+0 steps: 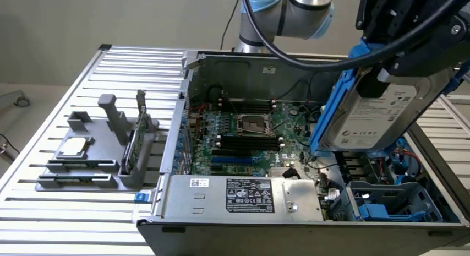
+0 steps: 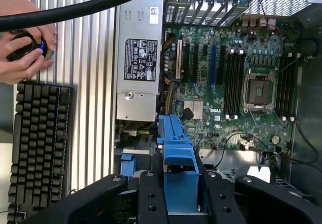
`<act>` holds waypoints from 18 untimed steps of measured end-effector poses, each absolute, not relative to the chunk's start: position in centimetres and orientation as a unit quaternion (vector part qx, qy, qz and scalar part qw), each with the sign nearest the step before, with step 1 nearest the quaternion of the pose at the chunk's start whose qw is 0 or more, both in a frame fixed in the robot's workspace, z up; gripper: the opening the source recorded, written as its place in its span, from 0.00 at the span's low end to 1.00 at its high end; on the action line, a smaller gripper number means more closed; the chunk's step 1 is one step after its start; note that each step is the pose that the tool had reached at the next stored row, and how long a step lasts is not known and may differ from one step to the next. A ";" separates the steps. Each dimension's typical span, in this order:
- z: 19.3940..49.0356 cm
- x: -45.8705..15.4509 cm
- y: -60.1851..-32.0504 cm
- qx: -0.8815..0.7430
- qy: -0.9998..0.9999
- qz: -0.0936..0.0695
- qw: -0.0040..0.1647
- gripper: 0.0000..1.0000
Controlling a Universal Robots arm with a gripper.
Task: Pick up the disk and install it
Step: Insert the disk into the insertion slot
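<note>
Your gripper is clenched on the disk, holding it tilted at the exterior view's upper right, above the open computer case. Pickup looks done; installing demands square alignment with the blue drive bay.

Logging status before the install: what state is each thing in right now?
Disk: held aloft, tilted, above the case.
Hand: shut on the disk.
Case: open, side panel off.
CPU socket: bare, no cooler.
Chip: lying flat on the grey stand.
</note>
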State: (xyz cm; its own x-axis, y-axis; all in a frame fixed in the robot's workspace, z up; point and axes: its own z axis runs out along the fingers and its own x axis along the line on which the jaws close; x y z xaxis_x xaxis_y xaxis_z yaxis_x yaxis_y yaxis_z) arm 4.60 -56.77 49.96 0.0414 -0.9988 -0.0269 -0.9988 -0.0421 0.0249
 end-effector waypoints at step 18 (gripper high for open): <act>47.6 10.5 -59.2 -0.722 0.692 0.017 -0.001 0.33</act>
State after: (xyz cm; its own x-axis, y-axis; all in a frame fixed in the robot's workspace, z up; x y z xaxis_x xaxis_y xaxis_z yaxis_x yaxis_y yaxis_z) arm 10.52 -59.17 47.57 0.0416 -0.9989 -0.0234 -0.9988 -0.0422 0.0250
